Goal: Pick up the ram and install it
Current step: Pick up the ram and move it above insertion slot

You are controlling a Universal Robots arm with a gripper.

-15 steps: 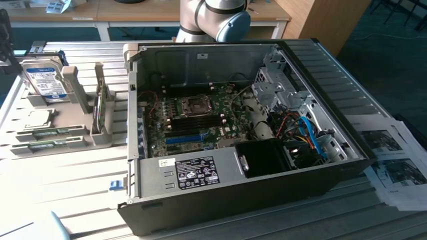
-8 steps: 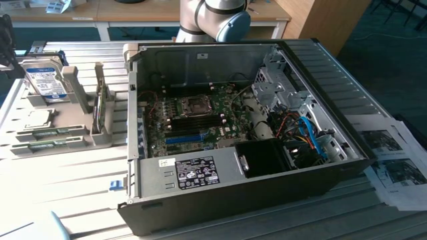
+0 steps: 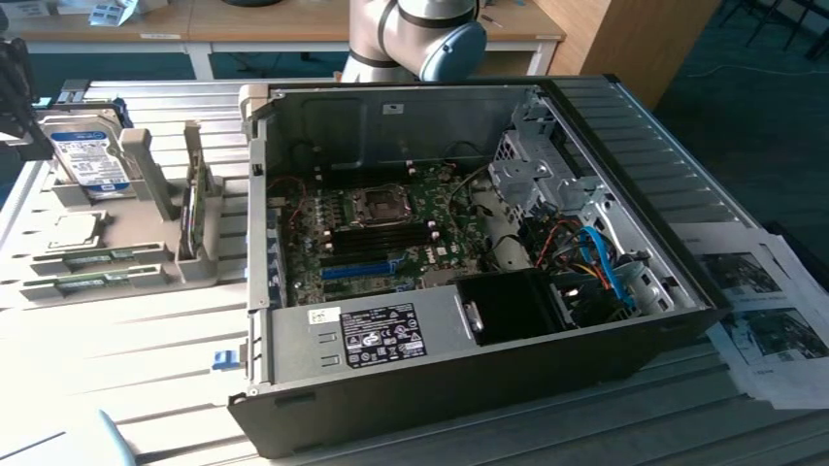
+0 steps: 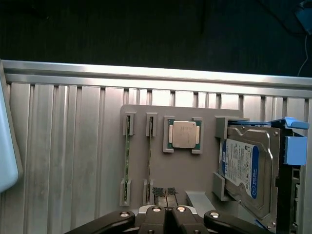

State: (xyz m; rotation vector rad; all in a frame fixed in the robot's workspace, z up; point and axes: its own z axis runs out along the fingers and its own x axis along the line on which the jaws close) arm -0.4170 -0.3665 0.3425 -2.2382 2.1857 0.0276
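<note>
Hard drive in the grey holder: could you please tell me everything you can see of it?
The hard drive is a silver, metal-looking rectangular block with a blue-and-white printed label on its broad face. It stands on edge, slotted between the uprights of the grey holder, which touch its lower sides. The holder rests on the ribbed metal table, to the exterior view's left of the open computer case.

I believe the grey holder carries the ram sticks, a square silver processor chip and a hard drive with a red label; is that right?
Not quite: the label on the hard drive is blue and white, not red, as the wrist view shows. The rest stands: the grey holder carries the ram sticks, the square silver processor chip and that hard drive.
</note>
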